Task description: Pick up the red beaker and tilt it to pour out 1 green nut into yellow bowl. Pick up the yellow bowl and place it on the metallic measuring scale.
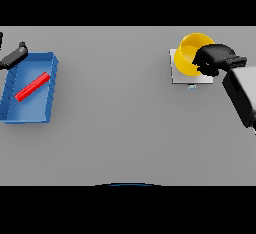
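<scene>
1. Grey, smooth and matte, the tabletop (125, 128) carries everything; its near half holds nothing but bare surface.
2. Blue tray (50, 90), a shallow rectangular bin with raised walls, sits at the tabletop's left edge. Inside it a red bar-shaped object (32, 86) lies flat and diagonal across the floor; whether this is the red beaker on its side cannot be told.
3. Dark and glossy, the left hand (15, 55) shows just past the tray's far left corner, its fingers roughly straight and holding nothing.
4. Near the far right corner of the tabletop rests the metallic measuring scale (190, 78), a pale, flat square plate.
5. On that plate sits the yellow bowl (189, 58), round and deep, tipped slightly. What it contains cannot be made out.
6. The right hand (212, 60), dark, on a white and grey arm, curls round the bowl's right rim, gripping it.
</scene>
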Robot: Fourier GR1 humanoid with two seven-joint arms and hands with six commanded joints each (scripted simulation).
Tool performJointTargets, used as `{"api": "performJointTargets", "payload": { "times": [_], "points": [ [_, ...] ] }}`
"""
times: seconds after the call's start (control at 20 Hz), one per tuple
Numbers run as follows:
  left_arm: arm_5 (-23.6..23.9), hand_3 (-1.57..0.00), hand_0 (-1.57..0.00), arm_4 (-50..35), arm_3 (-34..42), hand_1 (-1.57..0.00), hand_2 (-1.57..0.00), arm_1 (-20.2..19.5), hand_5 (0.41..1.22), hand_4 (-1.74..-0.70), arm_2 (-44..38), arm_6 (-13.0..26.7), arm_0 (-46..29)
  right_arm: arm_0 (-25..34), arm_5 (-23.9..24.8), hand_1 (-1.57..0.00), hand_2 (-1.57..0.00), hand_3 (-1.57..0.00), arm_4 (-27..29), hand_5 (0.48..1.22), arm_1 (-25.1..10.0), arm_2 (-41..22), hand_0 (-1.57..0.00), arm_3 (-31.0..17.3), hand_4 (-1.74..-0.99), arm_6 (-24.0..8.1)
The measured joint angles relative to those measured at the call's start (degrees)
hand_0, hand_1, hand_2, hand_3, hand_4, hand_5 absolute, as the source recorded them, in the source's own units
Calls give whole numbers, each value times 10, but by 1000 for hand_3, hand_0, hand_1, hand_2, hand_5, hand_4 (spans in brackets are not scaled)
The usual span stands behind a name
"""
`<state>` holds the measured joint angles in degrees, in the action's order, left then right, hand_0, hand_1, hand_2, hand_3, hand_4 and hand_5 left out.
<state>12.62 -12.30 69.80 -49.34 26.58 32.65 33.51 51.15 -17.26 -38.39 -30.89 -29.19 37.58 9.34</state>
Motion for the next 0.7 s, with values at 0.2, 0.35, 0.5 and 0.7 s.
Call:
{"api": "performJointTargets", "payload": {
  "times": [0.2, 0.35, 0.5, 0.7],
  "points": [
    [-2, 1, 1, -1, -12, 1, 1, 8, 771, -847, 0, -2, 1, 0, -20, -781, -776, -982, 11, 1037, 4, 6, -1053, 0, -1580, -18],
    [0, 1, 1, -1, -12, 1, 1, 9, 766, -848, -1, -7, 2, 0, -41, -521, -522, -723, 22, 923, -3, 13, -710, 2, -1540, -20],
    [-4, 1, 1, 2, -16, 1, 1, 11, 771, -854, 2, -1, 13, -1, -47, -279, -345, -558, 24, 865, 1, 12, -372, 8, -1501, -28],
    [-6, 1, 1, -6, -15, 1, 1, 7, 772, -856, -6, -3, 10, -2, -55, -114, -182, -397, 17, 818, -7, 5, -152, 2, -1452, -22]
  ]
}}
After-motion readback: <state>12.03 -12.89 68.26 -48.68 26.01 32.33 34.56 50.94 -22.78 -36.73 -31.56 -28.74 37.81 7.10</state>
